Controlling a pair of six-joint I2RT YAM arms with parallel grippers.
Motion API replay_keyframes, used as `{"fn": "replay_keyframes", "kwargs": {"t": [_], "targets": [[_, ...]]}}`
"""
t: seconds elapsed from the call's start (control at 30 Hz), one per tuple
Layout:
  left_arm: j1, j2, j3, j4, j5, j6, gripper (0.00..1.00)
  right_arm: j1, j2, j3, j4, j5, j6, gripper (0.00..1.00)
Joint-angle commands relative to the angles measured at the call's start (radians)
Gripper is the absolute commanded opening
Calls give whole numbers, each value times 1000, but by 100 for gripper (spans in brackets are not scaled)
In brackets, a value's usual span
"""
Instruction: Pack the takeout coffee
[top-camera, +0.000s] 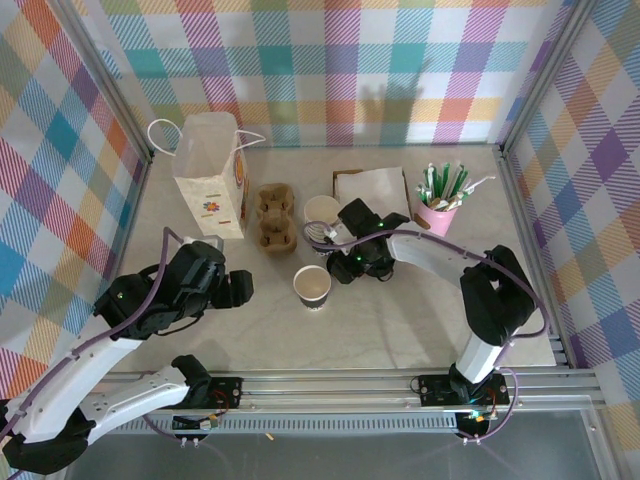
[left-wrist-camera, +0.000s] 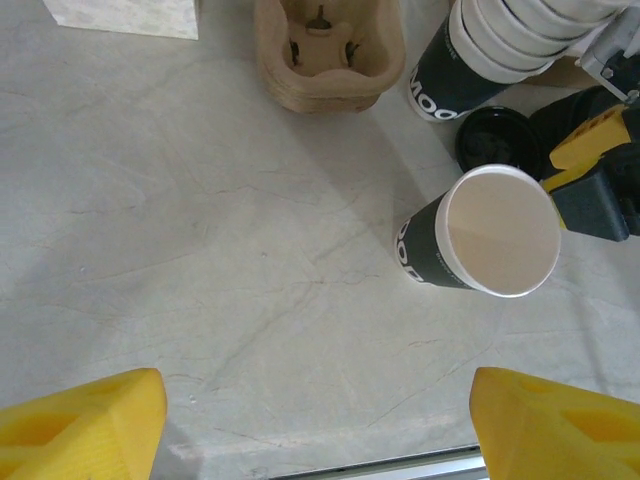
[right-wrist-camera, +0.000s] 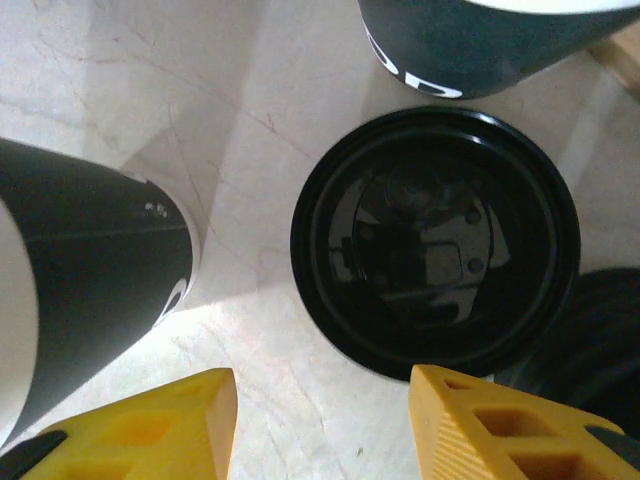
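**Lidless cup between two open grippers**

Top view: the coffee cup (top-camera: 312, 286) stands lidless on the table (top-camera: 400, 330), apart from the left gripper (top-camera: 240, 289) and just beside the right gripper (top-camera: 338, 270). Left wrist view: the fingers are spread wide — the cup stands ahead, to the right. Right wrist view: the fingers are parted and hold nothing — a black lid (right-wrist-camera: 435, 240) lies just ahead of them, and the cup is at left.

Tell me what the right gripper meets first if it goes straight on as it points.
Probably the loose black lid, lying flat just ahead of the right gripper; depth is unclear.
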Motion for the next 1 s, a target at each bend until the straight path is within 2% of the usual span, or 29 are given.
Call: {"fn": "replay_keyframes", "kwargs": {"t": [0.0,0.97], "targets": [[8,-7,7,-47,-27,-2,79,2,27,-18,69,-12,-57,49],[8,42,16,-30,-25,-1,79,7,131,-18,106,-6,-175,53]]}}
